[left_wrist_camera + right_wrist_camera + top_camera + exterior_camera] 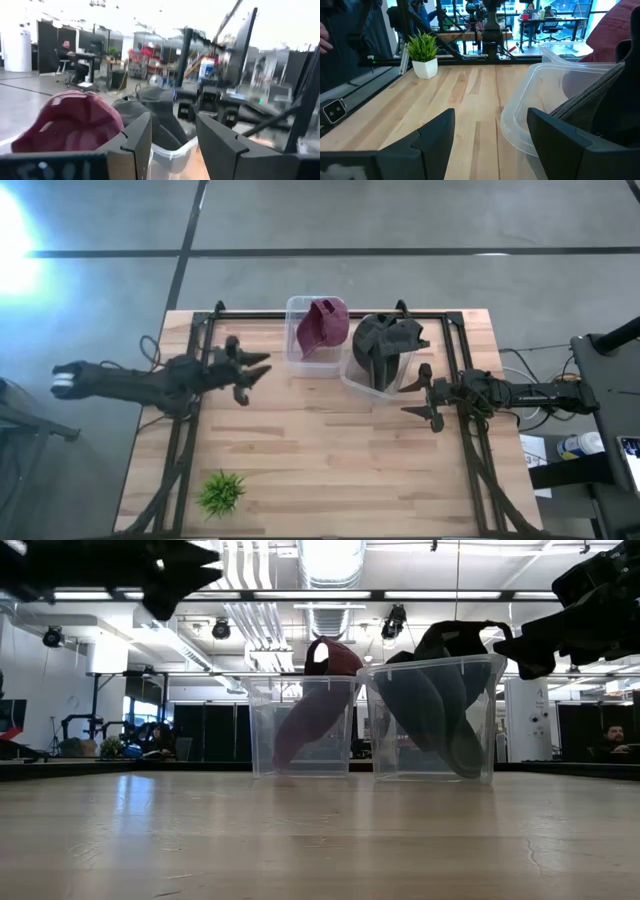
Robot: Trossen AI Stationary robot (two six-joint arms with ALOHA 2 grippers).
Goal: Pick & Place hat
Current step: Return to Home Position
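Observation:
A maroon cap stands in a clear bin at the table's far middle, and its crown sticks out above the rim. A dark grey cap leans inside a second clear bin to its right, rising past that rim. My left gripper hangs open in the air left of the maroon cap's bin, pointing at it. My right gripper is open, just right of the dark cap's bin. Both stay above the table.
A small green potted plant stands near the table's near left corner, and it shows again in the right wrist view as the plant. Bare wood stretches between the bins and the near edge. A black frame runs along the table's sides.

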